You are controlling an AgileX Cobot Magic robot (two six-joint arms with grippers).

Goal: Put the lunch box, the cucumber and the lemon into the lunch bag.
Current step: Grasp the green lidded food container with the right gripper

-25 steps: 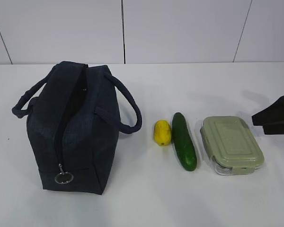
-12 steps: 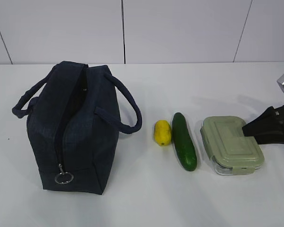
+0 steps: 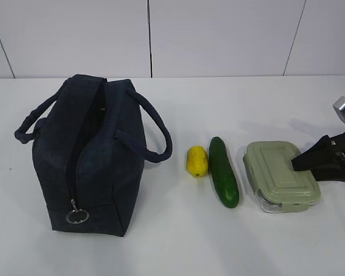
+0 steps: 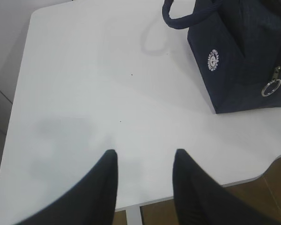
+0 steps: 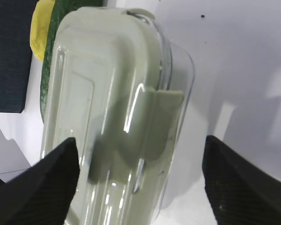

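Advancing, right tool [image 3: 302, 161] gapes empty over sage-lidded clear lunch box [image 3: 282, 175].

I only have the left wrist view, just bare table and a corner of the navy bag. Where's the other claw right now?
Observer: The right claw hangs open over the right end of the lunch box, not gripping it.
Operator: Where are the cucumber and lemon?
Observer: On the table; the cucumber lies just left of the box, the lemon left of that.
Operator: Is the lunch bag open?
Observer: The lunch bag shows a dark gap along its top, with nothing visible inside.
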